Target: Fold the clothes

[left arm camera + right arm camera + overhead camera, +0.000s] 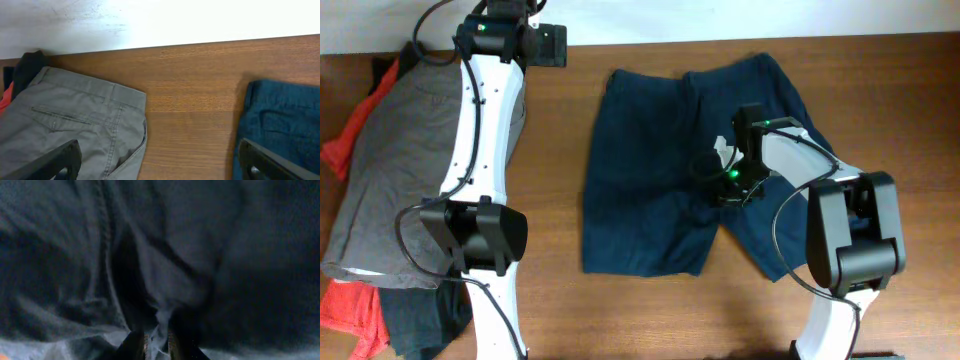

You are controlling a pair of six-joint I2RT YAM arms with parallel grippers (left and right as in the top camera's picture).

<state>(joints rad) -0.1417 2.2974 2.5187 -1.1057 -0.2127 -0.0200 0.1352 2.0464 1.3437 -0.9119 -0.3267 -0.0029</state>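
Navy shorts (650, 190) (280, 120) (175, 255) lie spread near the middle of the brown wooden table (880, 90), with the waistband toward 12 o'clock and the legs toward 6. The right gripper (725, 180) (155, 347) sits at the crotch, just toward 3 o'clock of centre, its fingertips pinched together on a raised fold of the cloth. The left gripper (548, 45) (162, 165) hovers at 11 o'clock by the far edge, fingers spread wide and holding nothing. At 9 o'clock a grey garment (400, 170) (75, 120) lies over a red-orange garment (350, 125). Beyond the 12 o'clock edge runs a white wall (150, 20).
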